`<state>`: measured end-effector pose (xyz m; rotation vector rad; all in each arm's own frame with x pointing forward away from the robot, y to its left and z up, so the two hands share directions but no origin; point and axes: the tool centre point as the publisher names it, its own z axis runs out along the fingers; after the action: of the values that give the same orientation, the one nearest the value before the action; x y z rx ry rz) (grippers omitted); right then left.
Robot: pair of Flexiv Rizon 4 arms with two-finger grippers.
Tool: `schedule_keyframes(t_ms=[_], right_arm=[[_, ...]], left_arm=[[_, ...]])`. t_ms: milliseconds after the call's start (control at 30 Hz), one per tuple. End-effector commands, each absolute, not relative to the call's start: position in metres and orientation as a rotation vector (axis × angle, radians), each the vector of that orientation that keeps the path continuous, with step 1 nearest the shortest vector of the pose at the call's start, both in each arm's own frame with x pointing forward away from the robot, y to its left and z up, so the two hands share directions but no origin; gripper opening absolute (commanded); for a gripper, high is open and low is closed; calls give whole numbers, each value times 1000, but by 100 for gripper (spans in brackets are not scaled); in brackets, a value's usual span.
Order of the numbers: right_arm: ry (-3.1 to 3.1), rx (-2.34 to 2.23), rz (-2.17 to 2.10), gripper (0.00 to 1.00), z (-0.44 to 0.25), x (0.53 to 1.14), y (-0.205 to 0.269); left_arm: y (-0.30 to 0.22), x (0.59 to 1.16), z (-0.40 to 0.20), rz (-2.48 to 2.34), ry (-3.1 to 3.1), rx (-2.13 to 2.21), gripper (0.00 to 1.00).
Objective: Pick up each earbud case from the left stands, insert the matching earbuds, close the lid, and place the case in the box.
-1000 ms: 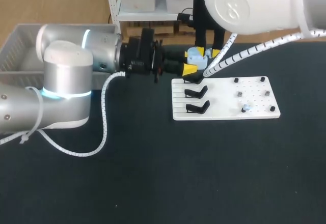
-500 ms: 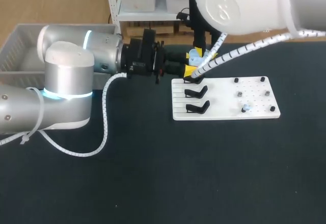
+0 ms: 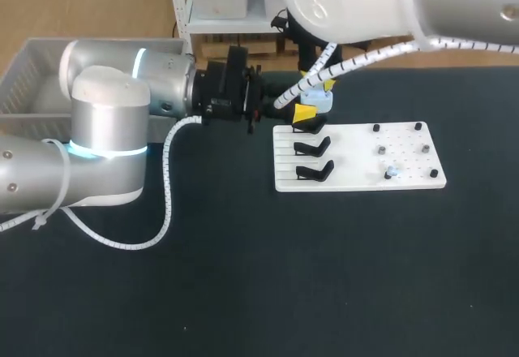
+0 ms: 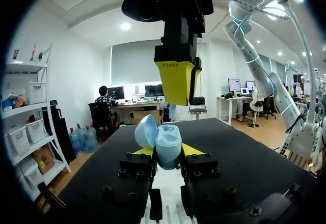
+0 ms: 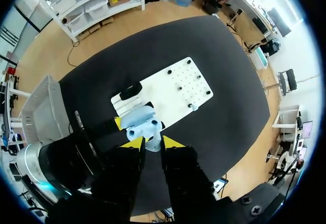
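A light blue earbud case (image 4: 168, 145) stands with its lid (image 4: 144, 130) swung open, and my left gripper (image 4: 168, 154) is shut on its body. In the head view this case (image 3: 317, 98) hangs just beyond the far left corner of the white board (image 3: 357, 158). My right gripper (image 5: 152, 143) hangs straight over the case (image 5: 138, 118), shut on a small light blue earbud (image 5: 151, 134); its yellow fingers (image 4: 175, 81) are close above the case's cavities. One more earbud (image 3: 392, 170) sits on the board's right half. Three black stands (image 3: 313, 146) are bare.
A grey box (image 3: 32, 73) stands at the table's far left, behind my left arm. The board's right half carries several black pegs (image 3: 418, 126). Black table surface lies open in front of the board.
My right arm has swung leftward and now its gripper sits directly above the open case. The left arm and the case have stayed where they were.
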<state>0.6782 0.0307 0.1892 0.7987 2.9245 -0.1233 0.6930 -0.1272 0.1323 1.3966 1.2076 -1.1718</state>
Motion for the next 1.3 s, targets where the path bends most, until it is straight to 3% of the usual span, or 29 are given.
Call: schedule_keyframes(t_ms=[33, 1300], right_arm=[[2929, 802, -132, 0, 188, 683, 32], [2977, 854, -133, 0, 177, 688, 29]], left_arm=[[-127, 692, 132, -1168, 1206, 1393, 0], [-127, 692, 132, -1168, 1206, 1393, 0]])
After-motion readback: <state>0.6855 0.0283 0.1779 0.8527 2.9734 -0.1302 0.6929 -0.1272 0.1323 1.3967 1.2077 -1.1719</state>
